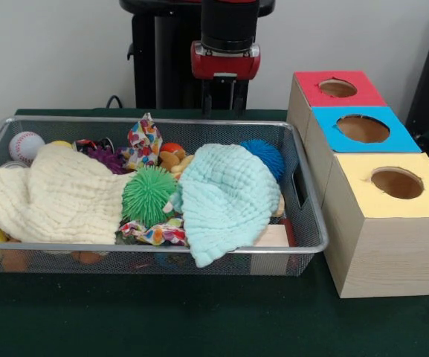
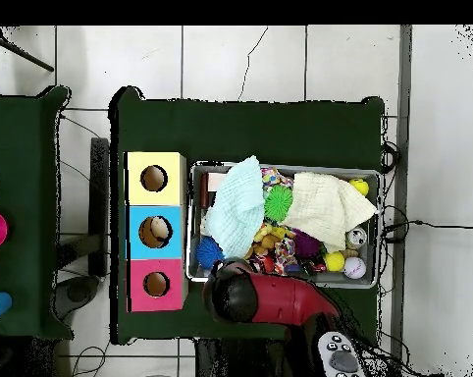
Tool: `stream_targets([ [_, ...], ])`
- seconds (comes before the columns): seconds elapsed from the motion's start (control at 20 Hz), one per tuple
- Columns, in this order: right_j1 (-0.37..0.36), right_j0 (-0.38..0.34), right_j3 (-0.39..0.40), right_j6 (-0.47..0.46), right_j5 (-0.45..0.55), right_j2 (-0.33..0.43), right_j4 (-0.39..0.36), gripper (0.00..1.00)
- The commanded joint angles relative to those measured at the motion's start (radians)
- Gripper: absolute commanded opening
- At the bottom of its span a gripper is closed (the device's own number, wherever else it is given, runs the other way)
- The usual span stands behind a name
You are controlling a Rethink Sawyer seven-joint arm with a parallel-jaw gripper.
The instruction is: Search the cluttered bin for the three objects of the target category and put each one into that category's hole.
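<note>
The red and black arm (image 1: 226,44) comes down from above and ends in a red wrist collar under a black cylinder. Below the collar the gripper (image 1: 224,95) hangs straight down as a dark narrow shape; how its jaws stand cannot be told. From overhead, the arm (image 2: 265,299) lies level, its rounded black end pointing left.

we see a cream cloth (image 1: 58,195), mint cloth (image 1: 227,195), green spiky ball (image 1: 149,195), and red, blue, yellow box tops (image 1: 363,128).

Cluttered wire bin (image 2: 193,221) beside 3 holed boxes (image 2: 155,231)
</note>
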Motion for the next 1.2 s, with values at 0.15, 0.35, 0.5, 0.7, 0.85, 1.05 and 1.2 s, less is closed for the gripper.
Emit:
stream_targets([
  [0.15, 0.089, -0.019, -0.17, 0.089, 0.004, -0.011, -0.03, 1.0],
  [0.35, 0.107, -0.024, -0.197, 0.092, -0.027, -0.018, -0.034, 1.0],
  [0.5, 0.117, -0.028, -0.233, 0.089, -0.052, -0.016, -0.037, 1.0],
  [0.7, 0.109, -0.03, -0.264, 0.079, -0.011, -0.007, -0.025, 1.0],
  [0.85, 0.122, -0.025, -0.293, 0.082, -0.008, -0.009, -0.023, 1.0],
  [1.05, 0.15, -0.042, -0.316, 0.082, -0.043, -0.001, -0.031, 1.0],
  [1.2, 0.16, -0.059, -0.318, 0.098, -0.097, 0.013, -0.032, 1.0],
])
